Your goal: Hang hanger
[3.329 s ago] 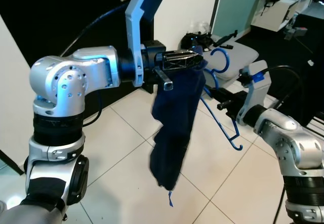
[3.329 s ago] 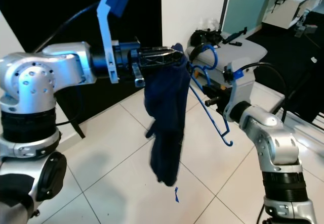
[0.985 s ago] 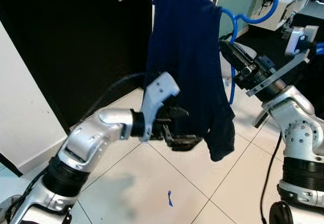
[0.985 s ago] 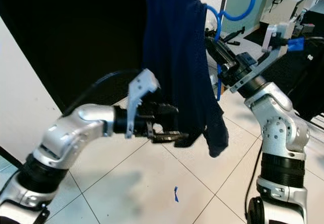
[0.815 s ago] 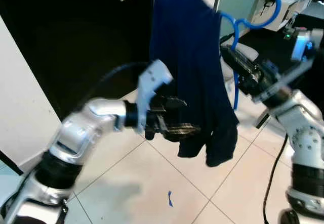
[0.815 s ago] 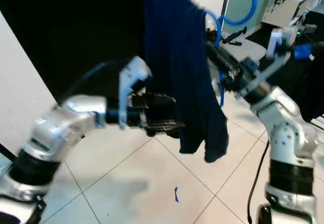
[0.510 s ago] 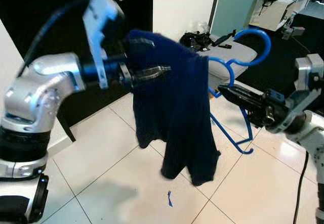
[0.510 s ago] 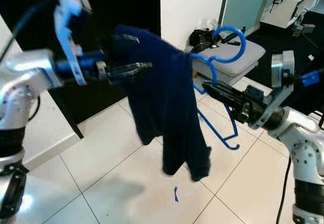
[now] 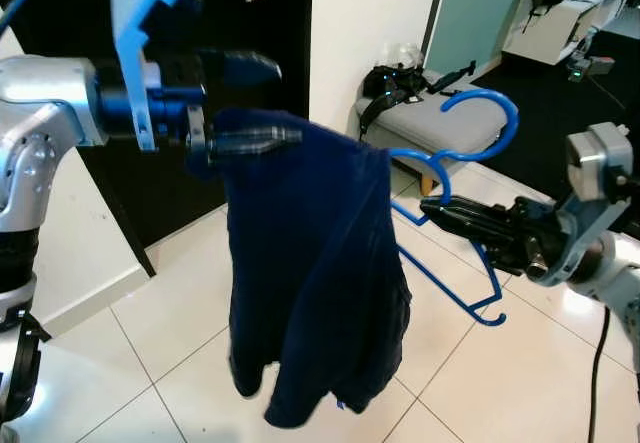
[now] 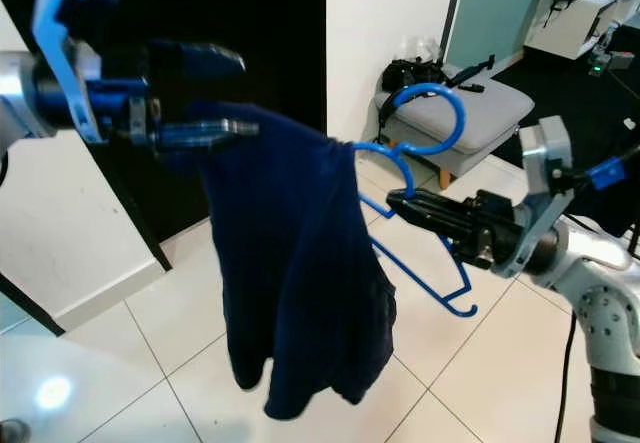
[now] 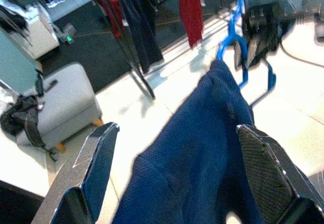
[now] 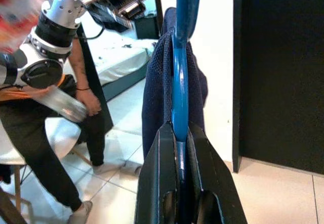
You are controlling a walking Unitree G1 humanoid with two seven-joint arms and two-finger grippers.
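Observation:
A blue plastic hanger [image 9: 470,148] carries a dark blue garment [image 9: 310,283] that hangs down toward the tiled floor. My right gripper [image 9: 432,209] is shut on the hanger just below its hook, and in the right wrist view its fingers [image 12: 164,148] clamp the blue bar [image 12: 179,82]. The hook [image 10: 430,118] points up and is free. My left gripper [image 9: 250,103] is at the garment's left shoulder, open. The cloth lies over its lower finger [image 9: 255,141] and sits between the two spread fingers [image 11: 101,158] in the left wrist view.
A grey padded stool [image 9: 425,123] with a black bag [image 9: 395,78] on it stands behind the hanger. A dark door [image 9: 260,23] is at the back left. A clothes rack with a red garment [image 11: 191,6] and a seated person [image 12: 45,133] are nearby.
The right gripper has raised the hanger a little and moved it across. The left gripper has opened at the garment's left shoulder. The garment now hangs longer.

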